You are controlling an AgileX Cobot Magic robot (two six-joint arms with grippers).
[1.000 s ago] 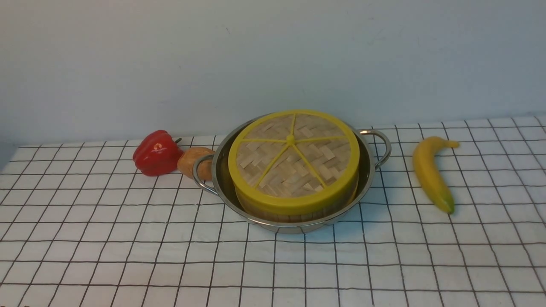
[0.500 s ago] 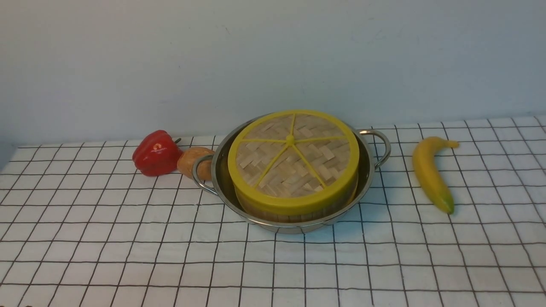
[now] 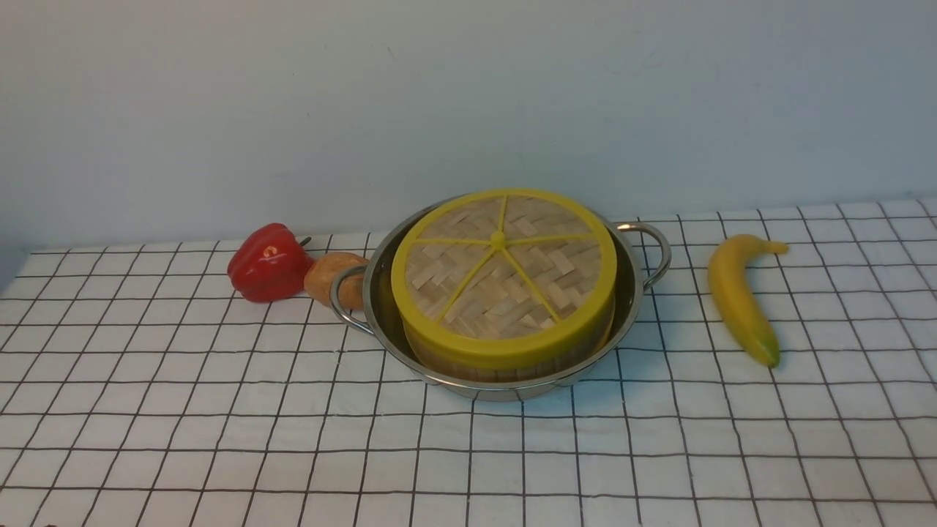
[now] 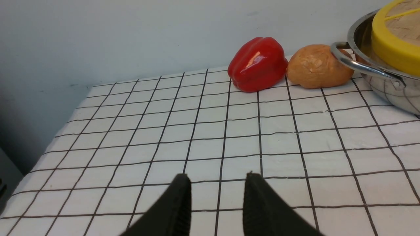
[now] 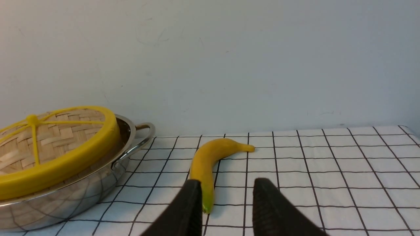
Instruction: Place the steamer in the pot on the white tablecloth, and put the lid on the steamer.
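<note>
Front view: the steamer (image 3: pixel 505 360) sits in the pot (image 3: pixel 505 393) at the far side, lid (image 3: pixel 476 293) on top. Left wrist view: my left fingers (image 4: pixel 182 200) are parted, empty. Right wrist view: my right fingers (image 5: pixel 193 206) are spread, empty.

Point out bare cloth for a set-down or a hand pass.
Free: cloth in front of the pot; the stretch left of the pepper; the stretch right of the banana; a narrower strip between pot and banana. Crowded: pepper, brown potato-like item and the pot's left handle, bunched together.
</note>
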